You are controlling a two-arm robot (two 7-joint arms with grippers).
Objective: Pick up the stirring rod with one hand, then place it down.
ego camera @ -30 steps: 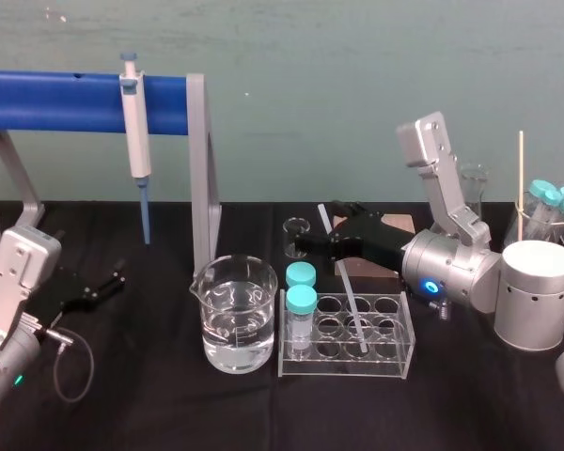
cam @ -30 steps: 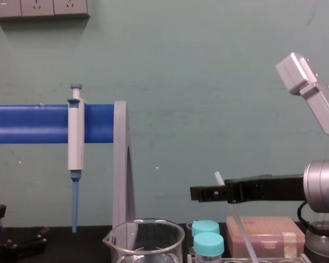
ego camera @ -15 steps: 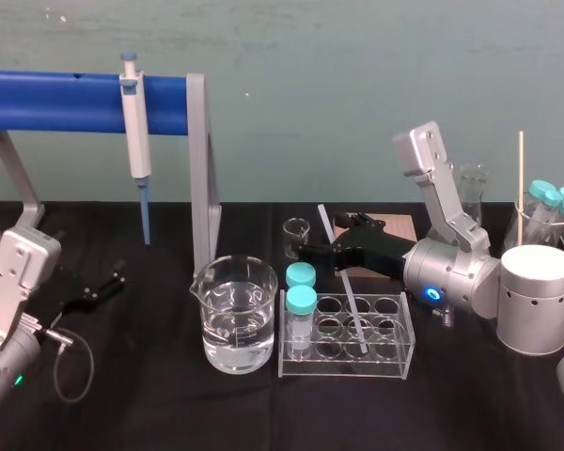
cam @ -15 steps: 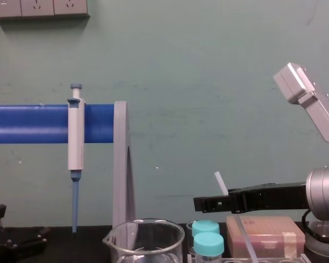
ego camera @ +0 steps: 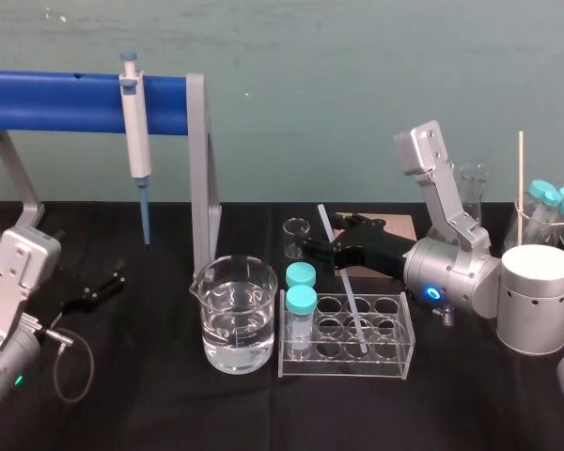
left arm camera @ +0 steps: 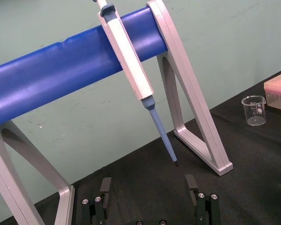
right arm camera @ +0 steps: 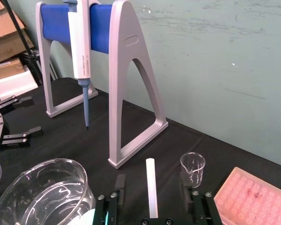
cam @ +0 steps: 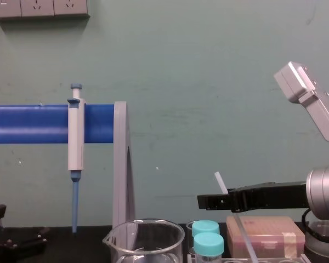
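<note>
1. Head view: the right gripper reaches in above the clear tube rack. The stirring rod leans through it, its lower end down in one of the rack's wells and its upper end above the jaws.
2. Right wrist view: the rod runs up the middle between the two black fingers, with a gap on each side. The jaws are spread and clamp nothing.
3. Chest view: the rod's tilted top pokes up just above the right gripper.
4. The left gripper lies parked on the black table at the far left, with its jaws apart as well.
5. My judgement: the rack carries the rod, not the gripper. Either the grasp and lift are yet to be done, or the rod is already set down and only the retreat is left. These pictures do not settle which.
</note>
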